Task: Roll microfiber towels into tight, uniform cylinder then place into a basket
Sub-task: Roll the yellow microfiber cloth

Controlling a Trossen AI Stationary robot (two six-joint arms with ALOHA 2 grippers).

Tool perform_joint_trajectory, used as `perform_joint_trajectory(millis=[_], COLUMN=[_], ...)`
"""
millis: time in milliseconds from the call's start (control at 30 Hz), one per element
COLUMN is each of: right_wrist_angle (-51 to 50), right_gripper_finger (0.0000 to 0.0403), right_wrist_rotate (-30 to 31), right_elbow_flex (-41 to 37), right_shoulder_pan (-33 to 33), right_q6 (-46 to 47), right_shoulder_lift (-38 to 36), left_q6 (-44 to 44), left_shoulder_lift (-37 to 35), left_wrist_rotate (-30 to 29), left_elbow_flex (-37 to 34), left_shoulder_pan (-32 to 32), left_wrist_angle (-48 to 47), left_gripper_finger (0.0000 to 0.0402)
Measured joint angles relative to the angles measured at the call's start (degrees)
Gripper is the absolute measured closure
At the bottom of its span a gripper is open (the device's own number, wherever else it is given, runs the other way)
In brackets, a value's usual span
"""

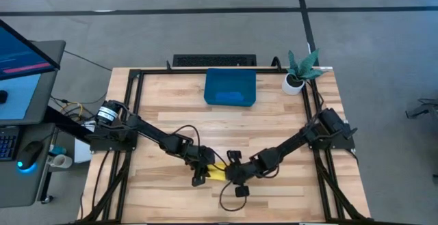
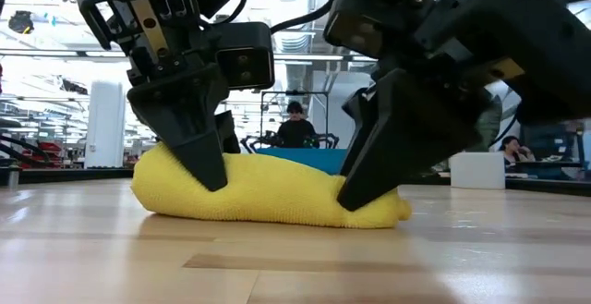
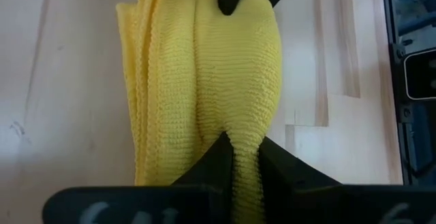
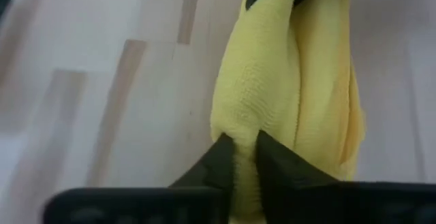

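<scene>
On the wooden table [image 1: 274, 115], near its front edge, the left gripper [image 1: 199, 172] pinches one end of the rolled yellow microfiber towel [image 2: 268, 193], its fingers [image 3: 216, 163] clamped on a fold. Beside it, the right gripper [image 1: 237, 179] clamps the other end. Farther back sits the teal basket [image 1: 248, 80], a blue cloth [image 1: 229, 96] inside. No writing is legible.

Blue towel in basket [image 1: 230, 88] indistinct.
</scene>
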Motion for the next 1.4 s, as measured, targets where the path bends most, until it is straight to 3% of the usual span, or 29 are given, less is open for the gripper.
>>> perform_joint_trajectory(millis=[200,433,633,1233,1400], right_wrist_angle=[1.0,4.3,6.8,3.0,1.6], right_gripper_finger=[0.0383,0.0363,0.0384,0.0377,0.0381], right_wrist_rotate=[-7.4,-21.9,-31.5,-26.3,-24.6], right_elbow_flex=[0.0,0.0,0.1,-0.3,-0.2], right_shoulder_pan=[-2.0,-3.7,-5.5,-7.8,-7.8], right_q6=[6.4,17.3,26.5,35.8,36.0], right_shoulder_lift=[0.0,0.1,0.1,0.2,0.2], left_q6=[-1.1,-6.1,-13.2,-13.8,-11.4], left_shoulder_lift=[0.0,0.0,0.0,-0.1,-0.1], left_wrist_rotate=[2.3,9.5,16.9,9.6,9.2], left_elbow_flex=[0.0,0.1,0.2,0.0,0.0], left_shoulder_pan=[0.0,0.0,0.1,0.0,0.0], left_wrist_angle=[-0.1,0.6,1.4,-2.4,-2.7], left_gripper_finger=[0.0373,0.0374,0.0374,0.0373,0.0343])
